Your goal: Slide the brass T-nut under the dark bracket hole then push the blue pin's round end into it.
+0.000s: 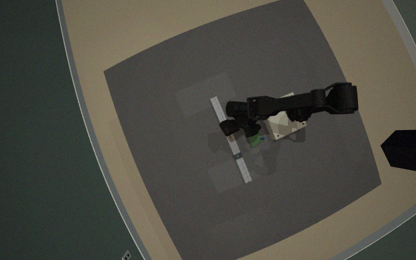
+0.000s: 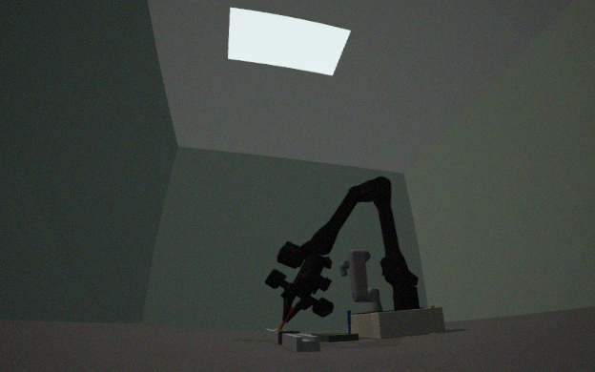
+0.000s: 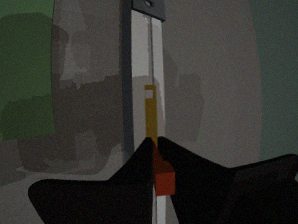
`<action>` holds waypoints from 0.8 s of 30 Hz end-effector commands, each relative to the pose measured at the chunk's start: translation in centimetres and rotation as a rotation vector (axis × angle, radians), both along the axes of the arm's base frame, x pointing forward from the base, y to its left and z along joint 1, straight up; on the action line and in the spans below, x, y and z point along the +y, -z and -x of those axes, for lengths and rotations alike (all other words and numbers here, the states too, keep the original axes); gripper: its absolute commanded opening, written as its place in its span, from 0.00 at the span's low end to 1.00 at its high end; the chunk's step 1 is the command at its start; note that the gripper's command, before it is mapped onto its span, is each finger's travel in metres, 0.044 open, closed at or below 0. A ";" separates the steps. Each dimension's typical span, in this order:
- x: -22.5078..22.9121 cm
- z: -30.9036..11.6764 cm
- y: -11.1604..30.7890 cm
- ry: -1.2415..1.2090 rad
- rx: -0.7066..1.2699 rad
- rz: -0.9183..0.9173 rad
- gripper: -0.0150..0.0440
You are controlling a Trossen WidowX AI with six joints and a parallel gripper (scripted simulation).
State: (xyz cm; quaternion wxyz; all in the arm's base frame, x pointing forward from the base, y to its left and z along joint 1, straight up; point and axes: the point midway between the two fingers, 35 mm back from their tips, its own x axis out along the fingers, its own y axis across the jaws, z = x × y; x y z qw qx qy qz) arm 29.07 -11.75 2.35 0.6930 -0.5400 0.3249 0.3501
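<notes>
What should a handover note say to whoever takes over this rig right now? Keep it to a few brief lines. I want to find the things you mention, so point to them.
Gripper (image 2: 284,320) (image 3: 153,143): shut on the orange handle (image 2: 289,316) (image 3: 165,183).
T-nut (image 1: 230,137) (image 3: 151,117): at the rail (image 1: 245,173) (image 2: 301,343) (image 3: 142,55), short of the bracket (image 1: 237,156) (image 2: 279,338) (image 3: 152,9); whether it is seated under the lips, I cannot tell.
Pin (image 1: 262,139) (image 2: 349,321): upright in the green tray (image 1: 255,141) (image 2: 334,338).
Done: nut picked up and brought to the rail.
Left: make sure it lies flat in the slot, slide it under the bracket hole, let go, then push the pin down through the hole into the nut and let go.
</notes>
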 end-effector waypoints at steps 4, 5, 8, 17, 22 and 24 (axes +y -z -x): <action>-0.1 -0.2 -0.1 0.007 0.013 -0.002 0.00; -0.1 -0.2 -0.1 0.007 0.015 -0.002 0.00; -0.1 -0.2 -0.2 0.007 0.022 -0.003 0.00; -0.2 -0.3 -0.2 0.008 0.042 -0.007 0.00; -0.2 -0.4 -0.2 0.008 0.053 -0.009 0.00; -0.2 -0.4 -0.2 0.008 0.058 -0.010 0.00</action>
